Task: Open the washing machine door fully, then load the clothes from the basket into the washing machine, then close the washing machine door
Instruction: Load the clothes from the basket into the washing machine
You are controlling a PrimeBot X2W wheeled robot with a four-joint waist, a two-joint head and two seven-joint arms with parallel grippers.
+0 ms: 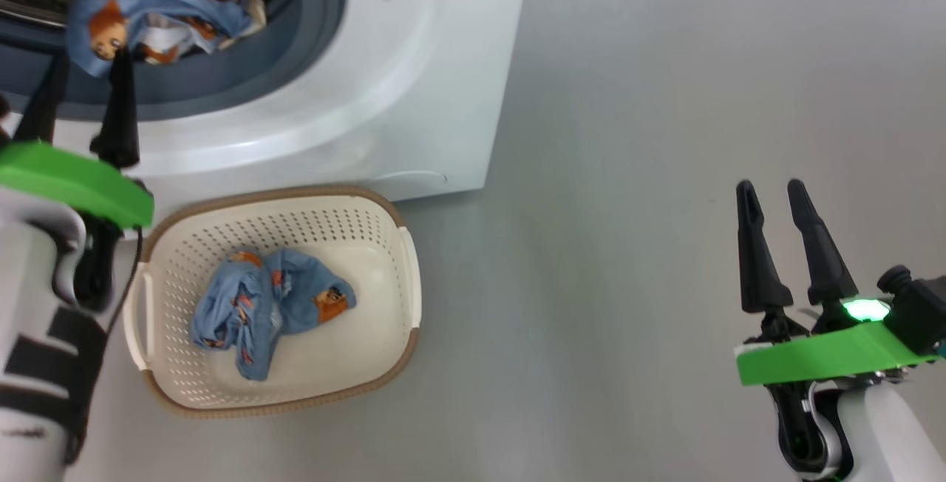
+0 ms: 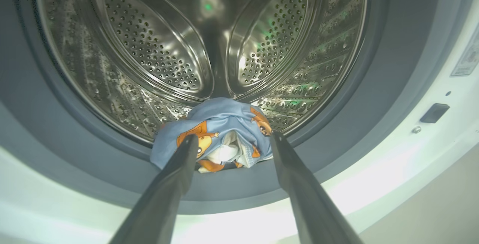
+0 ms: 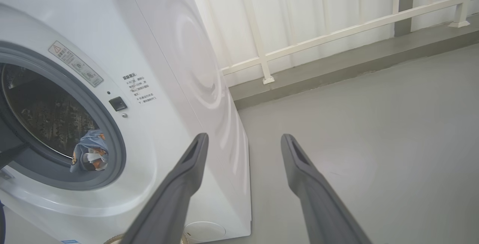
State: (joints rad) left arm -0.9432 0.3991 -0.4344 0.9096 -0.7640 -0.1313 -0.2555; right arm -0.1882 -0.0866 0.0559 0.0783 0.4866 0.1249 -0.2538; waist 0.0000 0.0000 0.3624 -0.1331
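Note:
The white washing machine point(image 1: 414, 60) stands with its drum opening bare; its door is out of view. One light-blue bear-print garment point(image 2: 220, 131) sits bunched on the grey gasket lip at the drum mouth. My left gripper point(image 2: 235, 137) is open, and its fingertips flank that garment without pinching it. In the head view this gripper point(image 1: 89, 60) reaches up at the opening, just below the garment point(image 1: 162, 1). A second garment point(image 1: 270, 308) lies crumpled in the cream basket point(image 1: 405, 267) on the floor in front of the machine. My right gripper point(image 1: 772, 197) hangs open and empty over the floor, far right.
Grey floor point(image 1: 628, 208) stretches wide to the right of the machine and basket. In the right wrist view the machine's side panel point(image 3: 194, 68) is close on the left, with a white railing point(image 3: 336, 30) and a raised kerb along the far wall.

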